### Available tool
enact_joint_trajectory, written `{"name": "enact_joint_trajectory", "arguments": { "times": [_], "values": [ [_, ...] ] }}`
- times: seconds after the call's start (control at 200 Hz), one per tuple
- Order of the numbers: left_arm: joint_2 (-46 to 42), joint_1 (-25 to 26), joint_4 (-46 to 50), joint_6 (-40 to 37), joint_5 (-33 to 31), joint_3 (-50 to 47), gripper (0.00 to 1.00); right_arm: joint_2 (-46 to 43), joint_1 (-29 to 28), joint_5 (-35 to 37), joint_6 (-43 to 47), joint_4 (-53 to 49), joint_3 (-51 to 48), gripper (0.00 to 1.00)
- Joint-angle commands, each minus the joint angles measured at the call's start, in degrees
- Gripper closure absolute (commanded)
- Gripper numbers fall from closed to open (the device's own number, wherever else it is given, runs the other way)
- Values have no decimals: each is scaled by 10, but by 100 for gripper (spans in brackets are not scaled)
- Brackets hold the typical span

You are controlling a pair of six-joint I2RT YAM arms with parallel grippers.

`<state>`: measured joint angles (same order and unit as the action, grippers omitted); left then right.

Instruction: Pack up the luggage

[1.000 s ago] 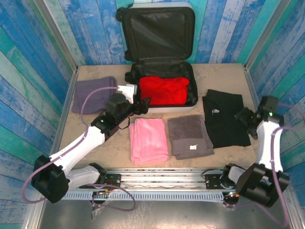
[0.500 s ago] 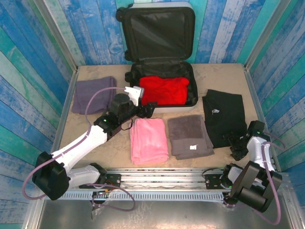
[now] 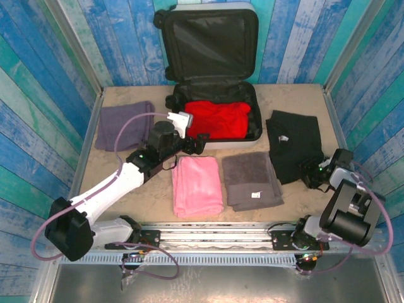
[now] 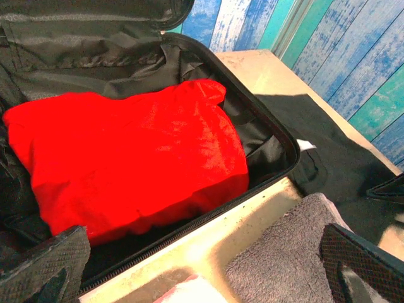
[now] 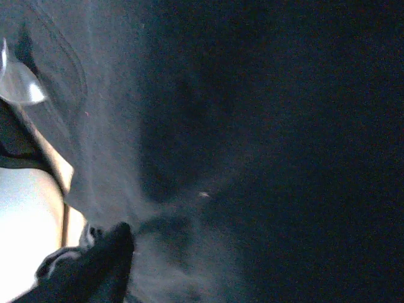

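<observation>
One luggage is lying open at the far middle of the desk, with its lid leaning on the back wall and four folded cloths around it.
Left to right: one purple-grey towel; the left tool is hovering, jaws spread wide, at the luggage's near rim; one pink towel; one red garment is sitting in the lower shell; one grey towel; one black garment, where the right tool is seemingly pressing into the near edge, grip impossible to tell.
</observation>
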<state>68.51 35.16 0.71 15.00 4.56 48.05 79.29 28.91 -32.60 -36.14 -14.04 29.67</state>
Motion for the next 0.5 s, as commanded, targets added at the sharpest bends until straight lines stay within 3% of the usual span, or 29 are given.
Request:
{"name": "enact_joint_trajectory", "arguments": {
  "times": [0.0,0.17,0.496],
  "values": [
    [20,2,6,-2,-8,23,3,69,-2,44,19,9,-24,66],
    [31,2,-20,21,5,27,2,88,-3,35,42,-9,16,99],
    [80,4,-87,86,28,36,3,-54,-3,72,85,-163,124,100]
  ]
}}
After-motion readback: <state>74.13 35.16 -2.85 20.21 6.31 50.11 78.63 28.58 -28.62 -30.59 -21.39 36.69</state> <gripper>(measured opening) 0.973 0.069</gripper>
